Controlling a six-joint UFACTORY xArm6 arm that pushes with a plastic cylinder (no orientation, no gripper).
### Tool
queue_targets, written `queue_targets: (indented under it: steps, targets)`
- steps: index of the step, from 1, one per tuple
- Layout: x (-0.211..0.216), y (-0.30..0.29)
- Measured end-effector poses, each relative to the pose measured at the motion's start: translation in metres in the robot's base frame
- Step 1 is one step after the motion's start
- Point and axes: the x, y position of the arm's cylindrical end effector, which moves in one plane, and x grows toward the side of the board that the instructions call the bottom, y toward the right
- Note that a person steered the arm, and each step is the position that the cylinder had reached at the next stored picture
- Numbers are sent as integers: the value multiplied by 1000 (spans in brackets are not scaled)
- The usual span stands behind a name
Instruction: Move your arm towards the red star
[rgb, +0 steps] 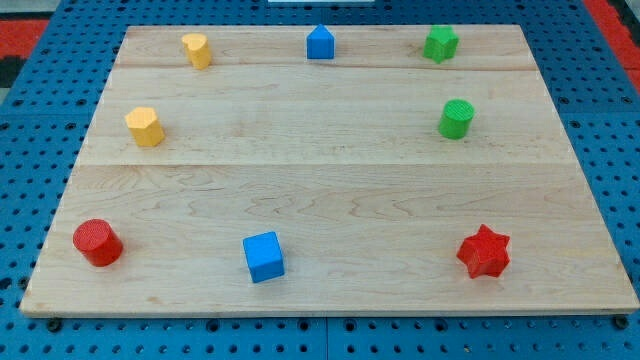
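One red star (484, 252) sits flat, bottom right; tip unseen

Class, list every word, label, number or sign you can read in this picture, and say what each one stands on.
None: no writing shows on the wooden board, the red star or the other blocks, nor on the blue pegboard around it. My tip is not in view.

Blue cube (264, 256), red cylinder (97, 242)
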Motion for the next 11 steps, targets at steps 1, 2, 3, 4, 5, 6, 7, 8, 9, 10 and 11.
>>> queue_targets:
  steps: [1, 2, 3, 4, 5, 6, 7, 8, 9, 10, 11]
  targets:
    - [0, -2]
    - [0, -3]
    - [0, -3]
    - [-1, -6]
    - [-1, -6]
    - [-1, -6]
    - [-2, -7]
    - [-2, -10]
    - [-2, -11]
    - [-4, -11]
    - [-16, 0]
